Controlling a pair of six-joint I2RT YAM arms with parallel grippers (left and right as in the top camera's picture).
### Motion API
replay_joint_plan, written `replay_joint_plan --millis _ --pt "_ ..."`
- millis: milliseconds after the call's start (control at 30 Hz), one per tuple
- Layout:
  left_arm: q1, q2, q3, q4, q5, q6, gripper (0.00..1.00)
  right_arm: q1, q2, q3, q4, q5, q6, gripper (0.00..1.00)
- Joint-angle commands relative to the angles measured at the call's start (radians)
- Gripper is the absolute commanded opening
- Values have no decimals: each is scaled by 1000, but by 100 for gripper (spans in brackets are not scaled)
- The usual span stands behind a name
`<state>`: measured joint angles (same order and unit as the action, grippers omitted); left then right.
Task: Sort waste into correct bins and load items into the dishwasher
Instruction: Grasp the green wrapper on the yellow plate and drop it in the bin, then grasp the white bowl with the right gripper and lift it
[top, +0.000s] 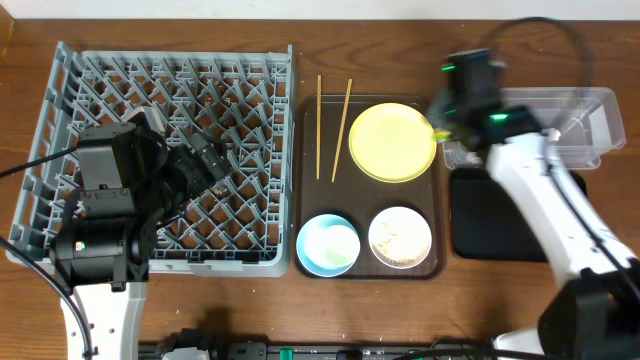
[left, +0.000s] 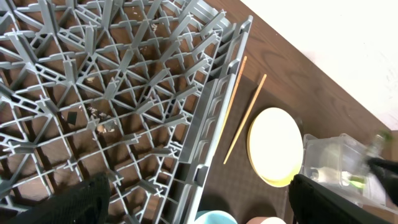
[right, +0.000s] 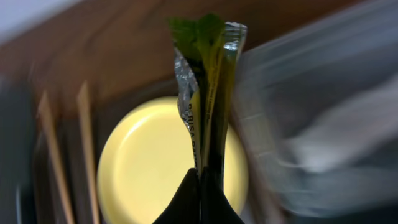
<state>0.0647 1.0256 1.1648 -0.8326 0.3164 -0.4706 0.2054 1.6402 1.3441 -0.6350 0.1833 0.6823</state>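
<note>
Snack wrapper (right: 208, 93): pinched in right jaws | between yellow plate (top: 391, 142) edge and clear tub (top: 590, 100) | left jaws spread

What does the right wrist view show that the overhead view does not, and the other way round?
Only the right wrist view: the grip itself, with the right gripper shut on the snack wrapper, whose green top sticks out beyond it. Only the overhead: the light-blue bowl and the white bowl. Both: the yellow plate, the chopsticks and the clear tub.
</note>
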Motion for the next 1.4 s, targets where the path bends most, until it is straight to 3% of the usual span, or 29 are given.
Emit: replay_joint_plan --millis 0,233,267,300,333,367,433,533,667,833,1167,1367 --pt "4 0 19 -1 12 13 93 -130 17 1 -33 45 211 1" --pt "4 -1 19 -1 12 13 93 -292 132 1 -14 -40 275 1" --pt "4 0 19 -2 13 13 93 -299 145 1 -6 -39 274 9" --pt "4 -1 19 -2 13 13 93 -306 152 1 -3 -42 264 34" --pt "4 -1 19 -2 13 13 93 -313 153 1 -3 -61 243 49" --pt "4 -1 19 -7 13 13 93 -319 151 2 -3 -96 208 58" --pt "4 -1 19 -33 13 13 93 -327 128 2 -5 -184 136 63" --pt "4 -1 19 -65 13 13 93 -319 74 2 -4 -282 27 63" --pt "4 -1 19 -72 13 13 93 -276 -25 2 -16 -458 -229 62" --pt "4 -1 19 -73 13 13 93 -161 -109 2 -147 -690 -488 61" --pt "4 -1 19 -72 11 48 93 210 -101 -45 -417 -679 -719 52" --pt "4 -1 19 -72 12 48 93 422 -101 -154 -339 -464 -611 46"
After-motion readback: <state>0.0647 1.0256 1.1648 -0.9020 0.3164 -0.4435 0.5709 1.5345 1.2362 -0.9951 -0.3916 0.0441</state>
